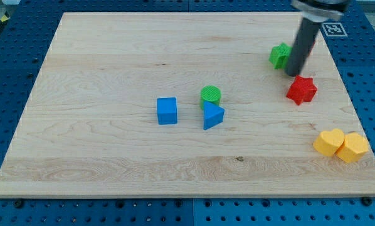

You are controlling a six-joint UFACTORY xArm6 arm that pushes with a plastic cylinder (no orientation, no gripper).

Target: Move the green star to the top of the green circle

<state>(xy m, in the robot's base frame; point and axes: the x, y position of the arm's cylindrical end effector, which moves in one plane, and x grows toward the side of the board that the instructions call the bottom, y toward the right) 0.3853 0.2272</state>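
**Status: rod tip against the green star, far right of the board**

1. Task object. The green star [278, 55] is a small, bright green block with a notched, pointed outline. It sits flat on the wooden board [112, 75] in the far right area. Its right portion is hidden behind my rod, so I cannot read its full outline, and I cannot tell which way its points face or whether it has a long axis.

2. Target. The green circle [211, 95] lies near the board centre, well apart from the star, to the star's left and nearer. It touches the blue triangle [213, 116] just nearer to it. The blue cube [167, 110] stands just left of that pair.

3. End effector. I have no jaws to open or close; the arm ends in a plain dark rod that holds nothing. My tip [294, 74] rests on the board at the star's right edge, apparently touching it. The red star [301, 90] lies just nearer than the tip, slightly right.

4. Other items. Two yellow blocks [341, 144] sit touching each other at the near right edge.
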